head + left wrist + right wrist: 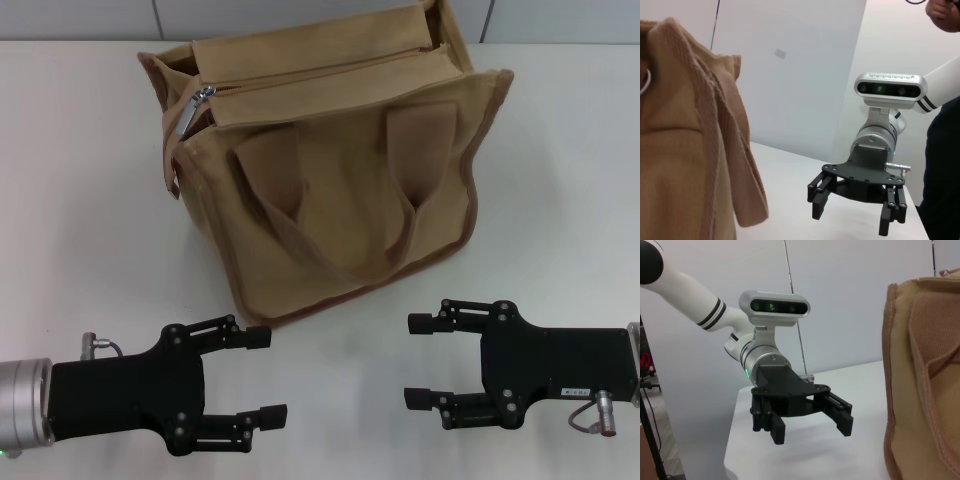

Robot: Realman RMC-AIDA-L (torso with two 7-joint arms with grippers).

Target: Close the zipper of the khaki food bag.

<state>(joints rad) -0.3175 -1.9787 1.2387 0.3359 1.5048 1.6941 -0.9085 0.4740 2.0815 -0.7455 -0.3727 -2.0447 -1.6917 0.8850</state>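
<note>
The khaki food bag (pixel 340 170) stands upright in the middle of the white table, handles (pixel 330 215) lying down its front. The zipper (pixel 330 72) runs along its top panel. The silver pull tab (pixel 197 108) hangs at the zip line's left end. My left gripper (pixel 272 376) is open and empty, low on the table in front of the bag's left corner. My right gripper (pixel 411 360) is open and empty in front of the bag's right corner. Both are apart from the bag. The right wrist view shows the left gripper (pixel 811 430) beside the bag (pixel 925 390); the left wrist view shows the right gripper (pixel 851 220) beside the bag (pixel 680 150).
The white table (pixel 80 200) spreads to both sides of the bag. A pale wall stands behind it. A person in dark clothing (pixel 942 150) stands beyond the right arm in the left wrist view.
</note>
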